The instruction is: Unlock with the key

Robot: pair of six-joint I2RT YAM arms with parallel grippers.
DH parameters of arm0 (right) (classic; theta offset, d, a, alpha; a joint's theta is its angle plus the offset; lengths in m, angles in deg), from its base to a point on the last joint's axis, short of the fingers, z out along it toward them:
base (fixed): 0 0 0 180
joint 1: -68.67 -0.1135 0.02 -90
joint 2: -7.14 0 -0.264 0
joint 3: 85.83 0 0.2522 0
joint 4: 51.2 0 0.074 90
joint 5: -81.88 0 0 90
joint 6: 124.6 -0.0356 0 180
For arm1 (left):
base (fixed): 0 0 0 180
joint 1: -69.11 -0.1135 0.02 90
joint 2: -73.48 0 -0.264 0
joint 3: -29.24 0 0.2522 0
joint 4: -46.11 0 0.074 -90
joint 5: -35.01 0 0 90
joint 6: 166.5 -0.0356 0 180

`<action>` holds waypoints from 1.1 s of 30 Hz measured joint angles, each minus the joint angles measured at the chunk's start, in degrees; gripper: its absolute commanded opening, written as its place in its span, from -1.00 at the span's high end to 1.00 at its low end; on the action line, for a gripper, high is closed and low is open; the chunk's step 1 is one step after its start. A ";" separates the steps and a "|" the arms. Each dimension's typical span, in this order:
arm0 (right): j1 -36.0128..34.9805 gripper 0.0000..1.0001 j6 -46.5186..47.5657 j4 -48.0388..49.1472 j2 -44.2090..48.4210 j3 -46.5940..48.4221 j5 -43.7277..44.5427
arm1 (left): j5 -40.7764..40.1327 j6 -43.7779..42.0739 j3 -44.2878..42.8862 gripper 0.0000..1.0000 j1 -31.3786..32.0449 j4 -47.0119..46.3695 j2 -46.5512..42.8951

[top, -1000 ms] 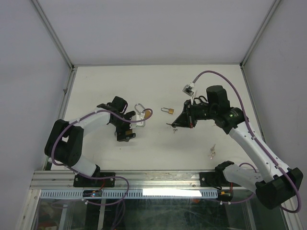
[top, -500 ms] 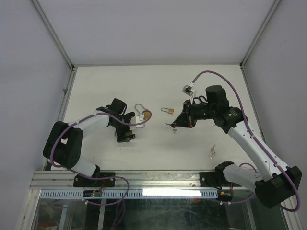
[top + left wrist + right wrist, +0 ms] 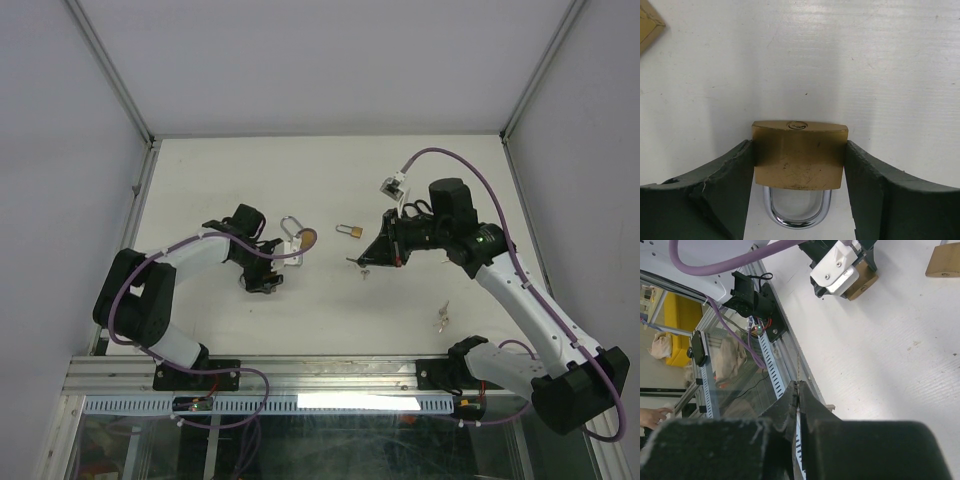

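A brass padlock (image 3: 799, 155) lies on the white table with its steel shackle (image 3: 797, 212) towards the camera, and both dark fingers (image 3: 725, 185) of my left gripper (image 3: 799, 175) touch its sides. From above, this padlock (image 3: 309, 237) shows at the left gripper (image 3: 303, 243), left of centre. My right gripper (image 3: 367, 261) hovers over the table's middle, shut on a thin key (image 3: 799, 367) that sticks out edge-on past its fingertips (image 3: 792, 392). The key (image 3: 362, 268) points towards the left arm, well away from the padlock and high above it.
A second, smaller brass padlock (image 3: 349, 231) lies between the two grippers; a third, larger one beside the left gripper shows in the right wrist view (image 3: 943, 260) and as a brass corner (image 3: 649, 26) in the left wrist view. Loose keys (image 3: 441, 318) lie near the right arm. Metal frame rails (image 3: 300, 372) edge the table.
My left gripper has narrowed from wide open until its fingers touch the padlock's sides, shifting slightly. The right arm and its key have stayed put.
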 measured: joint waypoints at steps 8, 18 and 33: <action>0.02 1.00 -3.10 -1.70 -1.33 1.03 0.09 | 3.45 1.57 0.15 1.00 0.55 -1.62 -10.75; -9.38 1.00 -6.10 -5.53 -8.28 11.63 7.39 | -0.20 1.03 -2.23 1.00 18.91 -20.35 -30.36; -9.81 1.00 -7.65 -6.86 -7.17 15.56 18.01 | -8.94 -2.91 -2.25 1.00 26.43 -24.22 -30.67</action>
